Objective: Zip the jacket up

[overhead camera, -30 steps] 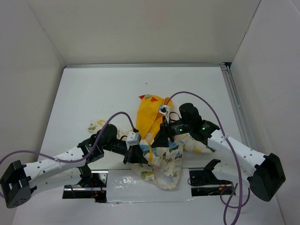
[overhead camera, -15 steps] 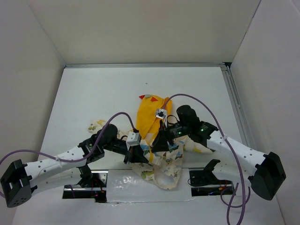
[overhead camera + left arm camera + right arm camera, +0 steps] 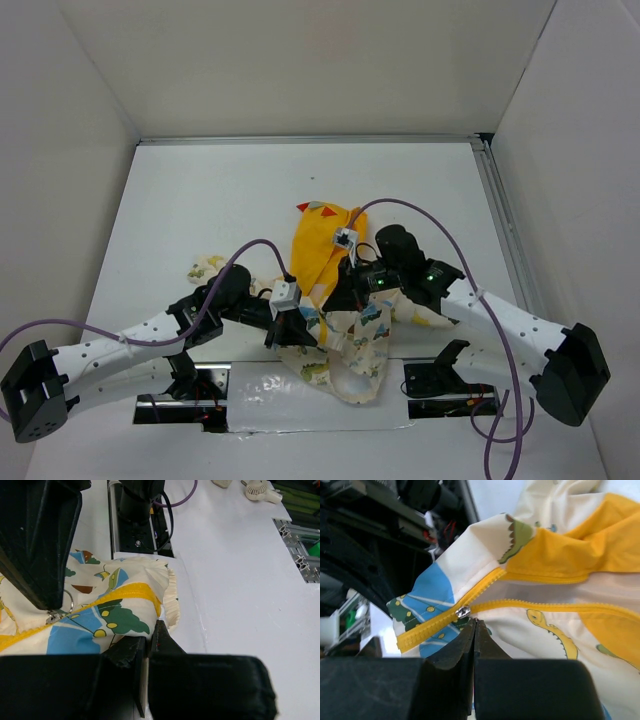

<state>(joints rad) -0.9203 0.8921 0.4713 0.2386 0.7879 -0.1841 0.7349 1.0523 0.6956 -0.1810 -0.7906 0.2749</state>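
The jacket (image 3: 345,345) lies crumpled on the white surface (image 3: 200,200), near the front edge and between the two arms. The left claw (image 3: 151,632) has its fingers pressed together on the cream fabric just below the yellow zip tape. The right claw (image 3: 473,624) is closed at the silver slider (image 3: 462,611), apparently pinching its pull tab, though the tab itself is hidden. On one side of the slider the two tapes split apart.
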